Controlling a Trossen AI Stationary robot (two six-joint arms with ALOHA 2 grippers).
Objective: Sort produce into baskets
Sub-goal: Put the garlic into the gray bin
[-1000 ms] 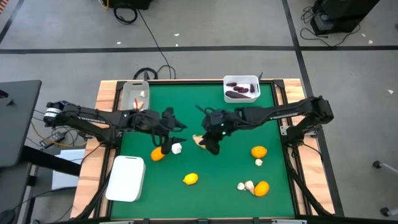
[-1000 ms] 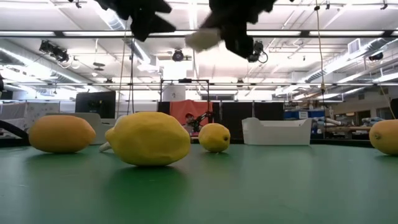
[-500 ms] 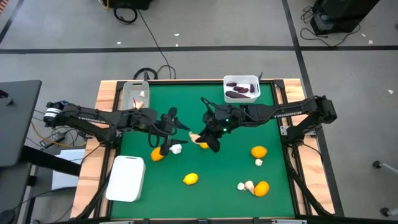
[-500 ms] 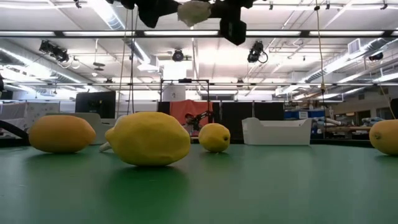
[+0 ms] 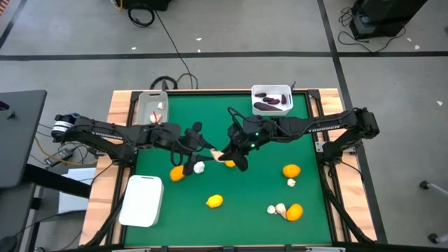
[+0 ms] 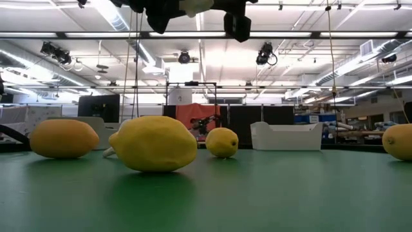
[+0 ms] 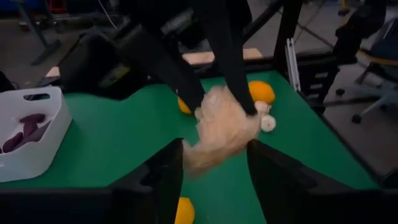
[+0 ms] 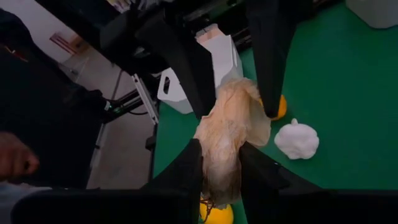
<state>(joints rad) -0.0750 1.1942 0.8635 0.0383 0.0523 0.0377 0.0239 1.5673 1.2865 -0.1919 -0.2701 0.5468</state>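
High view: your right gripper (image 5: 225, 156) and left gripper (image 5: 207, 148) meet mid-table over a tan, papery object (image 5: 219, 154), mostly hidden.
Low view: grippers cropped at top.
Left wrist: fingers (image 7: 165, 174) flank object (image 7: 219, 127); contact unclear.
Right wrist: fingers (image 8: 186, 168) pinch object (image 8: 229, 140).

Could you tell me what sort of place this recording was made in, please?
Probably a robotics lab or workshop: the low view shows an open ceiling with strip lights and benches with equipment behind the green table, and the high view shows a concrete floor with loose cables.
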